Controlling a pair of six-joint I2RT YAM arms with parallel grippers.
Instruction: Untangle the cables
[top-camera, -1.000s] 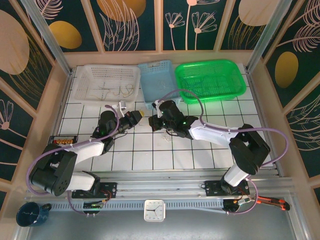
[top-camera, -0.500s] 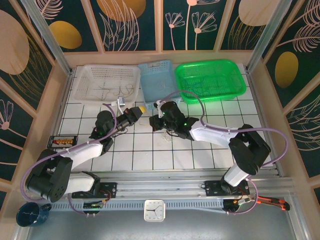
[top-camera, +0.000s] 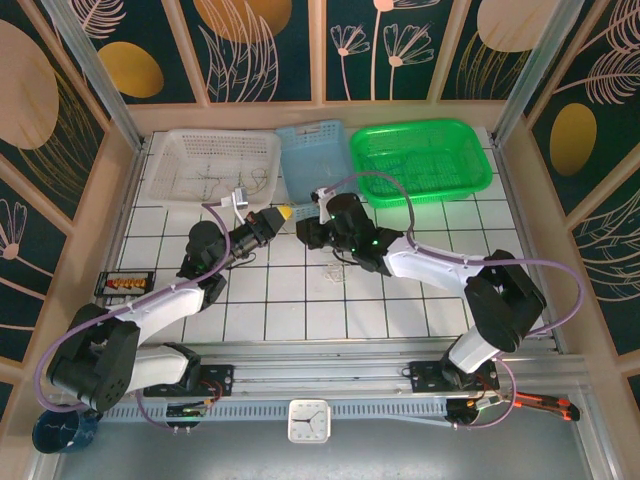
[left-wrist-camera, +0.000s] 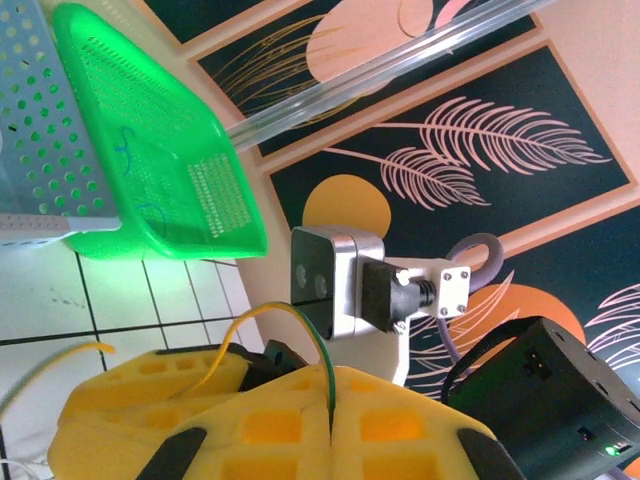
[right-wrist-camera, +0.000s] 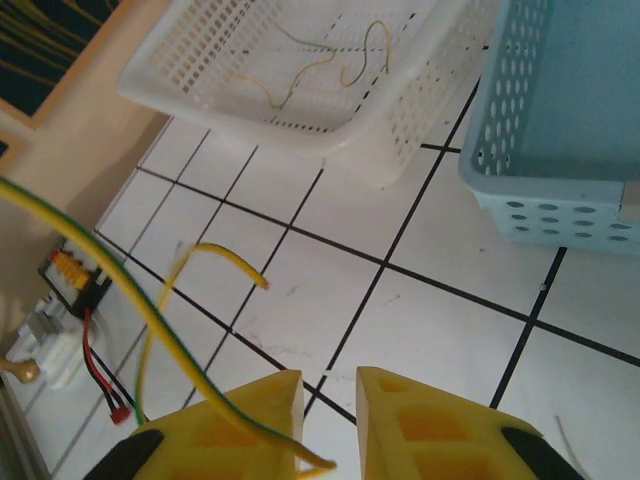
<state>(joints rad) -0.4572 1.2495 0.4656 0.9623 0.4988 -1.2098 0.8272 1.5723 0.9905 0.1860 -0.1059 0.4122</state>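
While my left hand (left-wrist-camera: 330, 405) pinches the yellow-green cable (right-wrist-camera: 160, 320) above the bench (right-wrist-camera: 430, 330) and my right hand (right-wrist-camera: 328, 385) stands narrowly parted beside it, pulling away could snag its loose end there.

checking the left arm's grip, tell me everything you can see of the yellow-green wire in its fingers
A thin, flexible insulated wire, yellow with a green stripe. It comes up out of the seam between the left arm's shut yellow fingers, pinched there. It arches in a narrow loop above them and comes down in front of the right arm's yellow finger, still in view there. The loop's far side lies across that finger.
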